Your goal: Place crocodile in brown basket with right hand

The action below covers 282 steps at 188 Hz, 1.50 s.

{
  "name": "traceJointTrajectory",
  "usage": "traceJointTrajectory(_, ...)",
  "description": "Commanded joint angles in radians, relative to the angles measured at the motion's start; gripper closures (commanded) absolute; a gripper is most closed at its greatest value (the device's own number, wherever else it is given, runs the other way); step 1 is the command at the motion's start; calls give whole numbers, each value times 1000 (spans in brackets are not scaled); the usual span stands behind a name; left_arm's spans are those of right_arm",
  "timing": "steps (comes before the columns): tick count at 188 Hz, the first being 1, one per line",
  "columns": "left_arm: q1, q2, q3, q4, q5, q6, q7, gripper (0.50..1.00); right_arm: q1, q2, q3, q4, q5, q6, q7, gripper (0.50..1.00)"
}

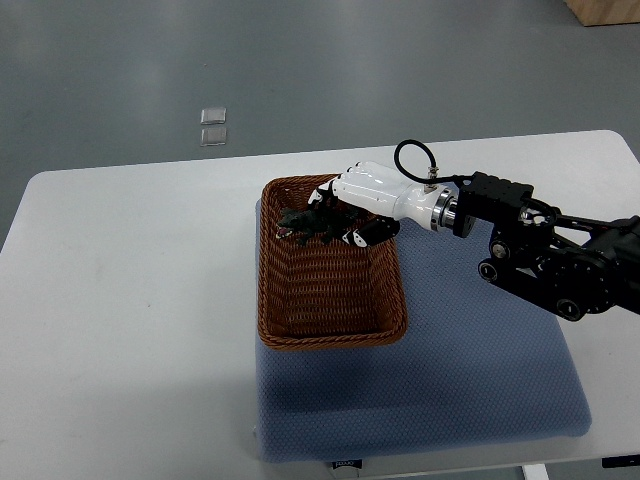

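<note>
Right robot hand (352, 205) reaches over the far end of the brown basket (330, 340), fingers curled tight around the dark crocodile (298, 224), which is held just inside the basket's far rim. Beneath the basket lies a blue mat (450, 380) on the white desk (130, 300).

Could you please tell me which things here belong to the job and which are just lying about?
Job: crocodile; brown basket; right hand.
Lying about: blue mat; white table; two small squares on the floor.
</note>
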Motion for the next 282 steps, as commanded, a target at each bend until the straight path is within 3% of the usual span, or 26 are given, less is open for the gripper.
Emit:
traceJointTrajectory(1,0,0,0,0,0,0,0,500,-4,0,1,-6,1,-2,0,846)
traceJointTrajectory(22,0,0,0,0,0,0,0,500,-14,0,2,-19,3,-4,0,746)
traceJointTrajectory(57,0,0,1,0,0,0,0,500,-27,0,11,-25,6,-19,0,640)
traceJointTrajectory(74,-1,0,0,0,0,0,0,500,-30,-1,16,-25,9,-34,-2,611)
traceJointTrajectory(132,0,0,1,0,0,0,0,500,-67,-26,131,-37,94,-39,-5,607)
traceJointTrajectory(212,-1,0,0,0,0,0,0,500,-142,-49,327,-129,664,-34,-12,605)
traceJointTrajectory(249,-1,0,1,0,0,0,0,500,-195,-26,436,-192,795,7,-14,605)
traceJointTrajectory(282,0,0,0,0,0,0,0,500,-221,12,568,-272,819,111,-25,605)
